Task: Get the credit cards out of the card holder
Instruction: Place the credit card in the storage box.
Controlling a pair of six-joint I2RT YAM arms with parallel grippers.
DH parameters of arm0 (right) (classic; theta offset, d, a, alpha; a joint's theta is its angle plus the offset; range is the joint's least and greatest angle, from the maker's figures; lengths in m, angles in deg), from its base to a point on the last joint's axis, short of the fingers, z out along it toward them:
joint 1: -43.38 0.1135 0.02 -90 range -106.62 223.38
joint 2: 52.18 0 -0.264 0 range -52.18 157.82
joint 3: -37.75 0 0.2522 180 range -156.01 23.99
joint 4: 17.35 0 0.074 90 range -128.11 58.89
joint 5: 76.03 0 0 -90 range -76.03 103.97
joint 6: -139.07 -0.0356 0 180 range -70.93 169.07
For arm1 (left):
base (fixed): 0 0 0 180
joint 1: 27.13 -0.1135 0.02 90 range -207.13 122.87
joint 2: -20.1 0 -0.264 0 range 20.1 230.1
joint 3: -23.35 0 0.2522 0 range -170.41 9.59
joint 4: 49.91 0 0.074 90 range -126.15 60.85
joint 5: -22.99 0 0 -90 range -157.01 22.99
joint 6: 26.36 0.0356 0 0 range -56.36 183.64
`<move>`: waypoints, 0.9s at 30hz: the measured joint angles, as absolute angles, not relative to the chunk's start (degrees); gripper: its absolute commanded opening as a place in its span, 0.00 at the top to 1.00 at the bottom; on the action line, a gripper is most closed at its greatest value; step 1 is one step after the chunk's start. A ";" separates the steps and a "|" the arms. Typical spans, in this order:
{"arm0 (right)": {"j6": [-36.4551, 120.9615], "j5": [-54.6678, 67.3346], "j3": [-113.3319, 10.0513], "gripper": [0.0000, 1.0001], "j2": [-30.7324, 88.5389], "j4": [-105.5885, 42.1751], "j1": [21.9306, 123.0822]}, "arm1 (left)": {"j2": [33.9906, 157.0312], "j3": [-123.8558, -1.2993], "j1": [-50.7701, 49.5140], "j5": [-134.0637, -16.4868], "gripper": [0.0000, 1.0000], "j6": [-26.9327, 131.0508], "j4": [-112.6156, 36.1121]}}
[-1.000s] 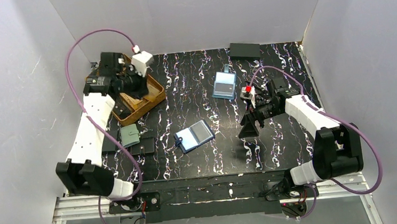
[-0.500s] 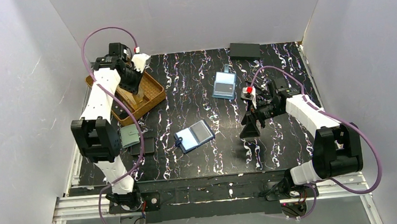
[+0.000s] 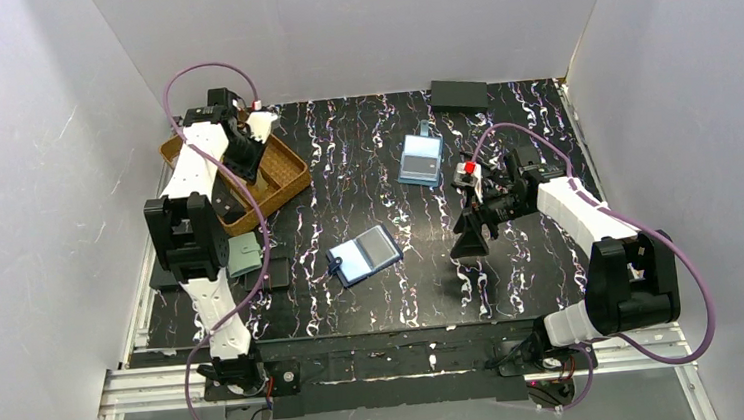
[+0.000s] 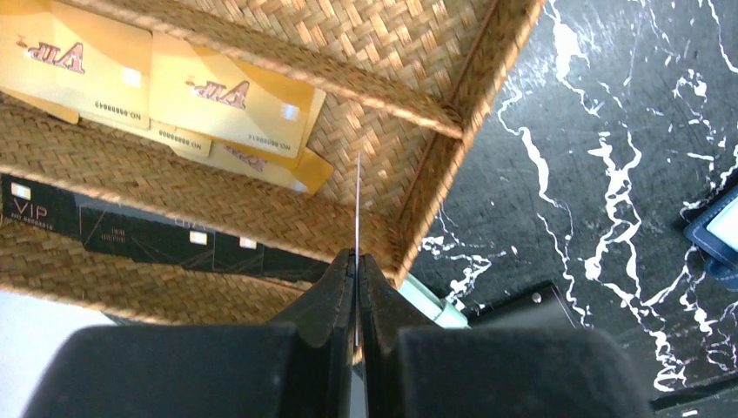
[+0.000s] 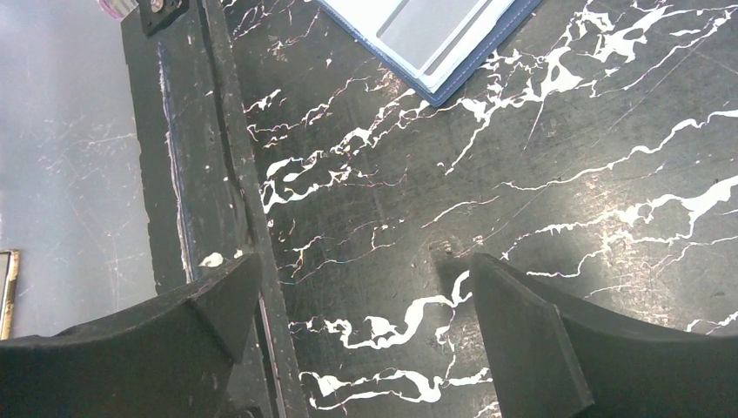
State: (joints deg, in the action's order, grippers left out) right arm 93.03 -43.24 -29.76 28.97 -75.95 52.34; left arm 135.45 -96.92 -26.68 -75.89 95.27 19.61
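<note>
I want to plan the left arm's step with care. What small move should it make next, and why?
Probably open the left gripper to drop its card. It is shut on this thin card, seen edge-on, which hangs over the woven basket, close to the yellow cards lying in one compartment. The right gripper is open above the table.
</note>
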 measured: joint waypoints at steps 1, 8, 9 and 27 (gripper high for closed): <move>93.03 -43.25 -29.75 0.02 28.97 -75.95 52.22 | 136.29 -97.51 -27.07 -76.30 1.00 95.31 19.53; 93.18 -43.43 -29.72 0.02 29.12 -75.95 51.85 | 141.10 -101.00 -29.39 -78.15 1.00 95.18 19.01; 93.25 -43.49 -29.72 0.02 29.25 -75.96 51.78 | 141.60 -101.17 -29.63 -78.22 1.00 95.15 18.89; 96.23 -44.14 -29.72 0.02 31.50 -77.62 49.87 | 145.02 -106.56 -30.77 -66.26 0.28 83.56 7.55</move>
